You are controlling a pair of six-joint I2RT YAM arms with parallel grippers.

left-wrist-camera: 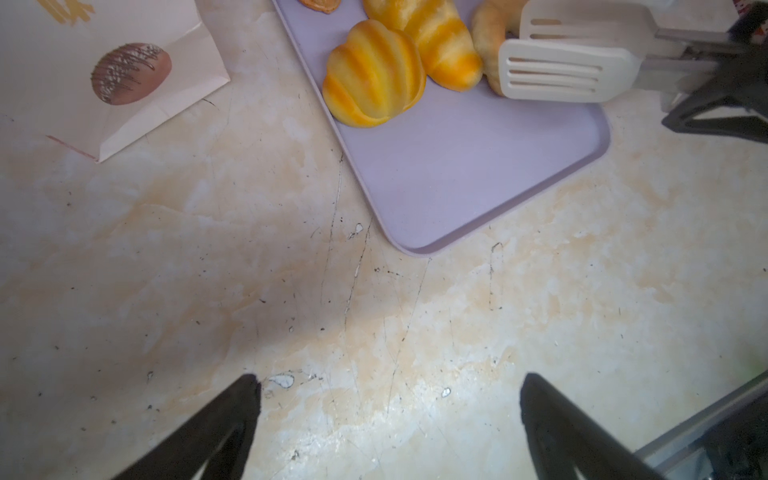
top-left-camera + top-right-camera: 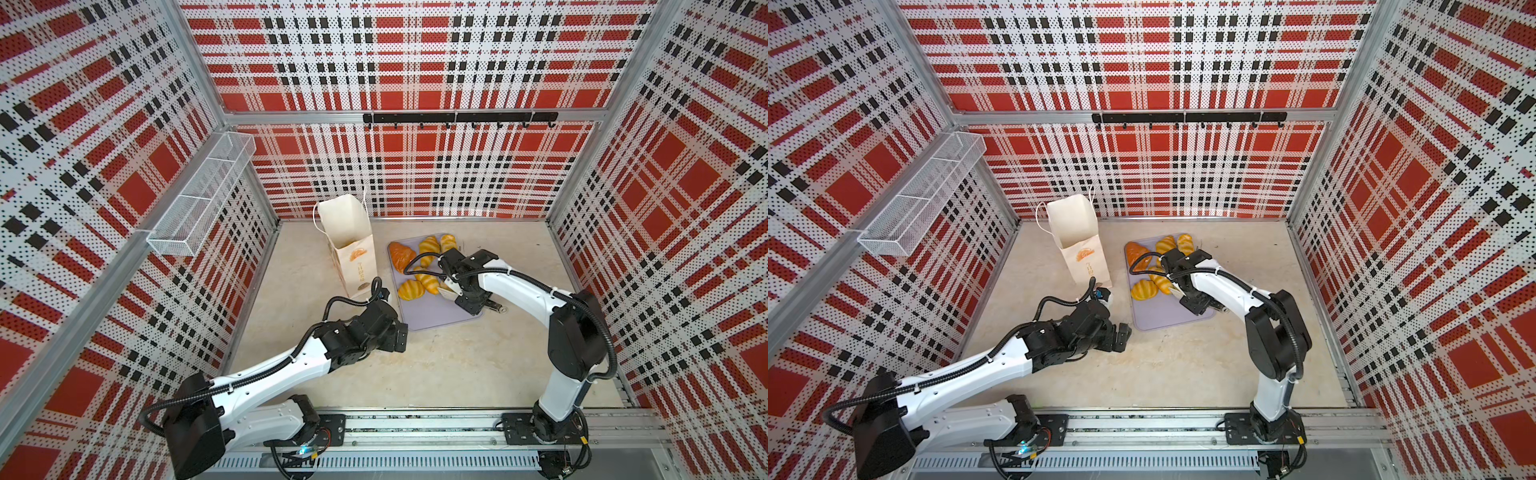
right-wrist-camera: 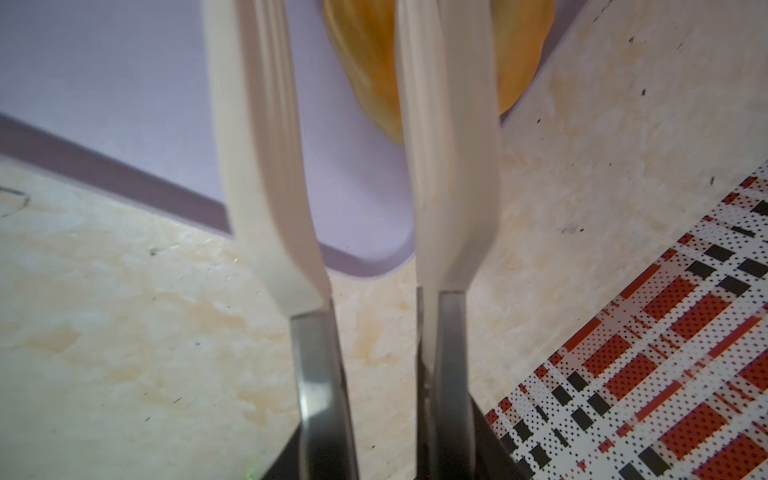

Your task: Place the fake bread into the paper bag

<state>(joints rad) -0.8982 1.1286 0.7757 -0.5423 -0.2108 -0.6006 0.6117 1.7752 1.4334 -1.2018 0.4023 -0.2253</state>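
Several pieces of fake bread lie on the lilac tray [image 2: 436,316]: a reddish-brown croissant [image 2: 401,255], yellow striped ones [image 2: 429,245] and a striped roll [image 1: 374,75]. The paper bag [image 2: 351,245] stands upright and open to the tray's left. My right gripper [image 3: 382,457] is shut on the metal handles of white tongs [image 3: 266,166]. The tong blades [image 1: 569,70] stand apart at a yellow striped bread [image 1: 488,45]; I cannot tell whether they touch it. My left gripper [image 1: 390,386] hangs open over bare table in front of the bag, holding nothing.
A white wire-mesh basket [image 2: 199,195] hangs on the left wall and a black hook rail [image 2: 459,118] on the back wall. The tray's near half is bare. Plaid walls close in the table on three sides.
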